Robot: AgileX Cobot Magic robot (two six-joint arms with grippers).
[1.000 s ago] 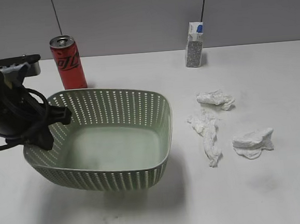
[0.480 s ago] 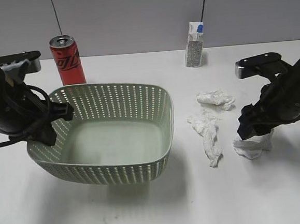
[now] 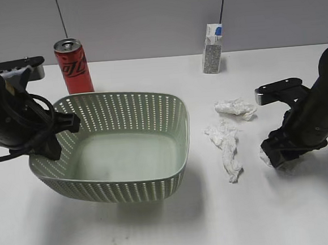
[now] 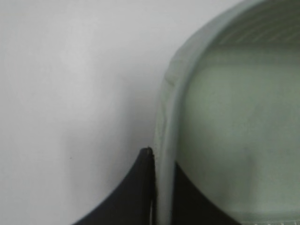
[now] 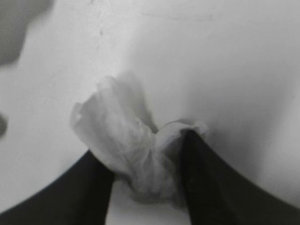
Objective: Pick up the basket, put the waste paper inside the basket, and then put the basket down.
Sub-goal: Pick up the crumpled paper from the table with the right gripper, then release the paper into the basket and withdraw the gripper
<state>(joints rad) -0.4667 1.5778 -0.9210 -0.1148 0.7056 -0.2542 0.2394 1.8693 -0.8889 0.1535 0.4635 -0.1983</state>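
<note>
The pale green basket [image 3: 129, 189] hangs tilted above the table at left. My left gripper [image 3: 49, 144] is shut on the basket's left rim, and the left wrist view shows its fingers [image 4: 163, 157] pinching that rim [image 4: 169, 117]. My right gripper [image 3: 275, 152] is down on the rightmost waste paper wad [image 3: 264, 156]. In the right wrist view its fingers [image 5: 140, 144] are closing on that wad [image 5: 124, 133] from both sides on the table. A second wad [image 3: 235, 107] and a long twisted wad [image 3: 227, 146] lie between the basket and the right arm.
A red soda can [image 3: 73, 66] stands behind the basket at back left. A small white-grey carton with a blue cap [image 3: 213, 49] stands at the back middle-right. The table is white, with a grey wall behind it.
The right arm came into view from the right, dropped onto the rightmost wad and is closing around it. The basket shifted slightly in the left gripper and now holds steady.
</note>
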